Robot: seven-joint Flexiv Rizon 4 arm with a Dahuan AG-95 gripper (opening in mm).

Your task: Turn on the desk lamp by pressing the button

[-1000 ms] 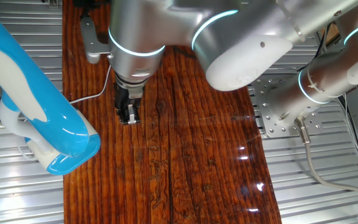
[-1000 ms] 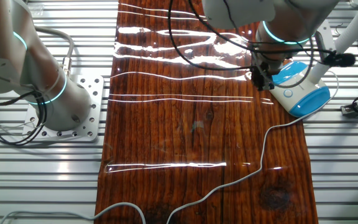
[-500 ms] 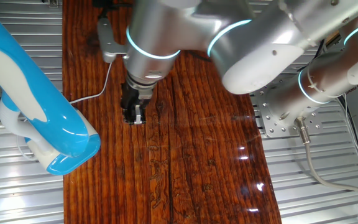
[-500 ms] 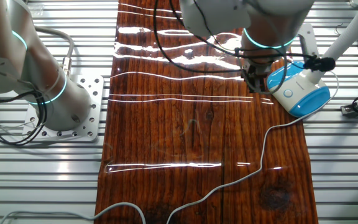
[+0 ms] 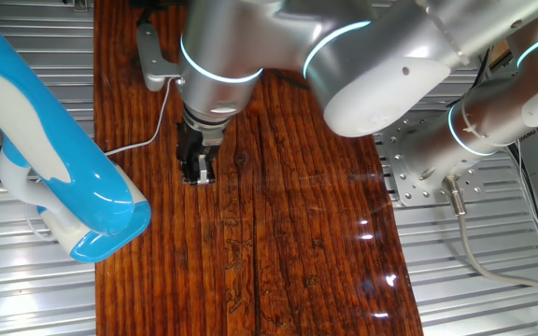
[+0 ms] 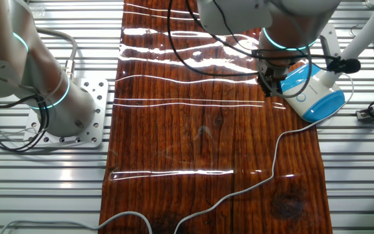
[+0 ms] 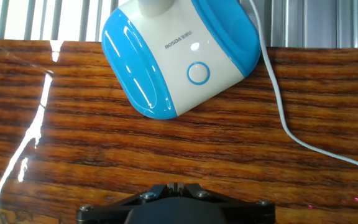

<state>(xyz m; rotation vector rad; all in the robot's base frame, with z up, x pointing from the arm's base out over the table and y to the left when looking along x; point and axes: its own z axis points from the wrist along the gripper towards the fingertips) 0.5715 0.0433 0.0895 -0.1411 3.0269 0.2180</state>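
Hand view looks down past the black gripper (image 7: 174,188) at the rounded white and sky-blue base of the glossy plastic desk lamp (image 7: 179,53), which sits at the far edge of the dark red-brown wooden table (image 7: 104,155), partly over the ribbed metal beyond it. On the white part of the base the round white button with a blue ring (image 7: 198,73) is in plain sight and untouched, with bare wood between it and the gripper. Only the gripper's dark body shows at the bottom of this view, but the fingers are together, as the first fixed view shows at the tip.

As I judge it, the task is at the approach stage: the gripper (image 5: 195,168) hangs over the table near the lamp's edge, beside the base but not over the button, and no light shows from the lamp. What is left is to carry the tip across to the button, come down on it and press.

Nothing solid lies between gripper and button. A thin white cord (image 7: 278,93) runs from the base along the table just beside the button's side, and it could be caught if the tip strays that way. In one fixed view the long blue and white lamp body (image 5: 45,131) leans out over the table's edge, well apart from the silver robot arm with glowing cyan rings (image 5: 278,56).
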